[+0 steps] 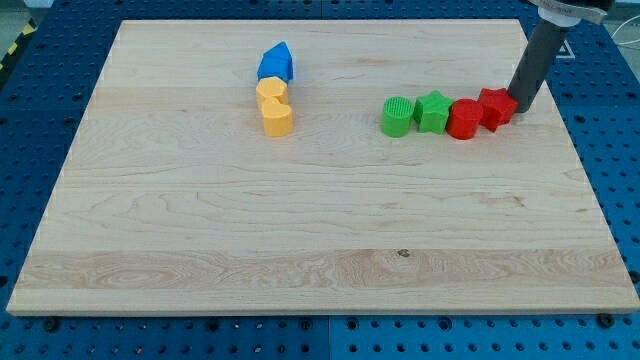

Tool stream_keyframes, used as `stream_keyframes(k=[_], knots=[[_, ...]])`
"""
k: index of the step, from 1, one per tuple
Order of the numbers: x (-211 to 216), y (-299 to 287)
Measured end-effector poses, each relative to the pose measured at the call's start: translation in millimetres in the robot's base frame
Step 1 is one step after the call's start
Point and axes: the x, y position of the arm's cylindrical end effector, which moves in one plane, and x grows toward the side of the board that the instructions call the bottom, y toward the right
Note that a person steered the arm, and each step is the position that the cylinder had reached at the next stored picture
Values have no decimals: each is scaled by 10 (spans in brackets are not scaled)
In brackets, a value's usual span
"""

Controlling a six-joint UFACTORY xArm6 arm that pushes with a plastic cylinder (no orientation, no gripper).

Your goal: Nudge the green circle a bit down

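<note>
The green circle (397, 116) sits on the wooden board (320, 230), right of centre. It is the left end of a row: a green star (433, 110) touches it, then a red circle (464, 119), then a red star (495, 107). My tip (522, 108) stands at the right end of the row, against the red star's right side. The dark rod slants up toward the view's top right corner. The tip is far right of the green circle, with three blocks between.
A blue block (276, 63) sits at the upper middle, with two yellow blocks (272, 92) (277, 117) just below it in a column. The blue pegboard table (610, 130) surrounds the board.
</note>
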Motion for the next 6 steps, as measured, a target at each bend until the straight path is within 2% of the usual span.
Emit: stream_keyframes(k=[2, 4, 6], knots=[[-682, -169], [-535, -886], [-135, -1474]])
